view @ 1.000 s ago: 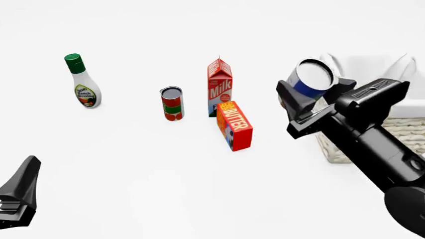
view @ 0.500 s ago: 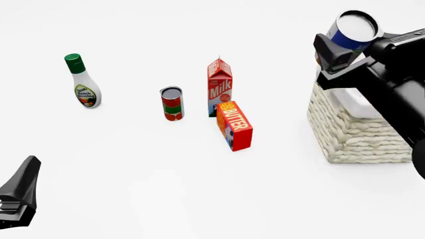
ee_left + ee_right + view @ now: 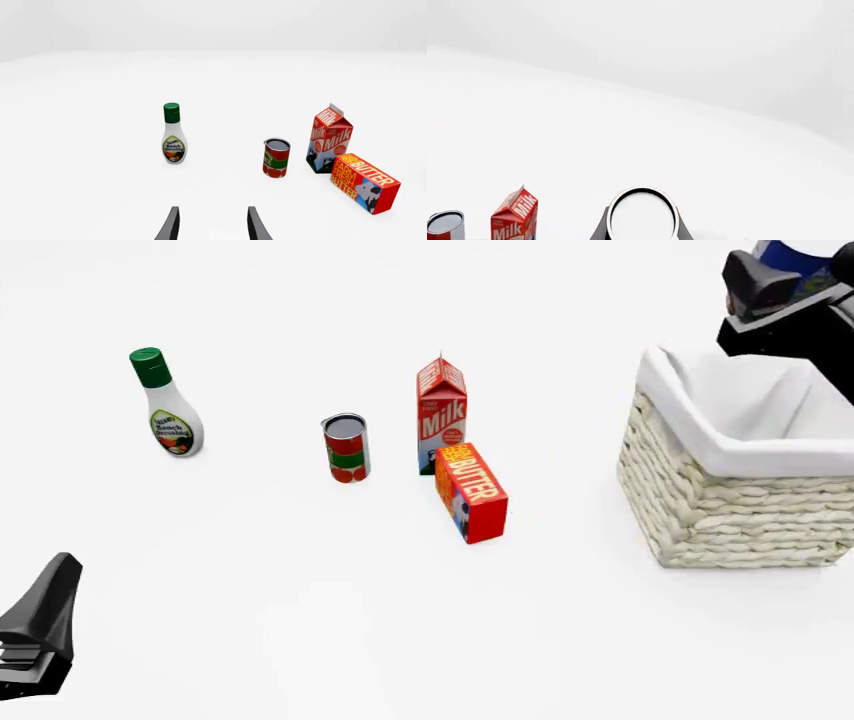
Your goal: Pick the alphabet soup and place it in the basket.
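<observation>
Right gripper (image 3: 642,226) fingers (image 3: 602,227) clamp the alphabet soup (image 3: 642,216); left gripper (image 3: 212,226) parted, empty.

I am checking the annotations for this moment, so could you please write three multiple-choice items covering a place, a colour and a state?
1. Where is the butter box?
A. in front of the milk carton
B. inside the basket
C. beside the ranch dressing bottle

2. What colour is the ranch dressing bottle's cap?
A. red
B. green
C. blue

3. What is the right gripper doing?
A. hanging open
B. holding the alphabet soup
C. holding the red-and-green can

Answers: A, it lies just nearer than the carton; B, green; B, its fingers flank the can.
</observation>
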